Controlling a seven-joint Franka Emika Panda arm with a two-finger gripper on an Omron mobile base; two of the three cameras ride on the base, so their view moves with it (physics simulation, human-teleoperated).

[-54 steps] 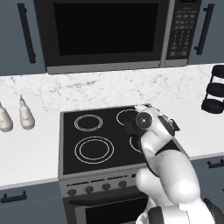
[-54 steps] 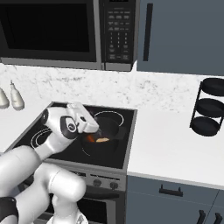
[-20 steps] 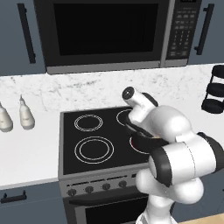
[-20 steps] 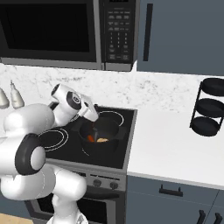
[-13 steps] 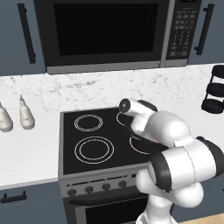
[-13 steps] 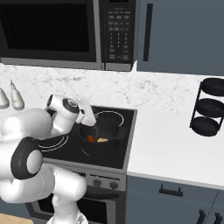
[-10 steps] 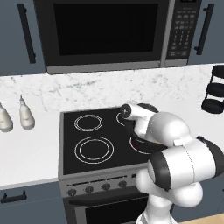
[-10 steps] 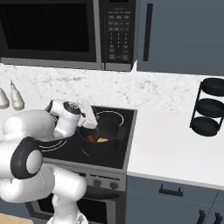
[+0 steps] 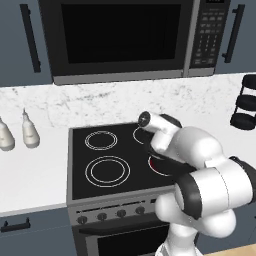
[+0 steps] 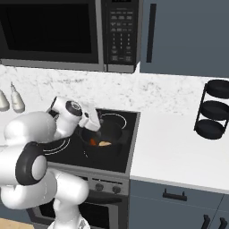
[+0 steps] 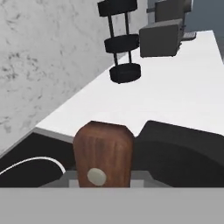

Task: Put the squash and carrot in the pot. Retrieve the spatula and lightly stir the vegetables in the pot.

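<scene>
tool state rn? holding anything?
Tool: shut on the spatula, brown handle end facing the hand camera, over the pot.

Arm (image 9: 210,180) seen lower right of left base view: glossy white rounded shells, separated by dark joint bands; no cables noted.

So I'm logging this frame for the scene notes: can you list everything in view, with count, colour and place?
pot: one, black, on the stove's front right burner.
carrot: one, bright orange, inside the pot.
squash: one, pale tan, inside the pot beside the carrot.
spatula: one, brown handle end close to the hand camera.
stove: one, black with white burner rings.
microwave: one, dark, above the stove.
bottles: two, off-white, counter left of the stove.
tiered stand: one, black, counter at right.
counter: white.
gripper: one, white, over the pot.
</scene>
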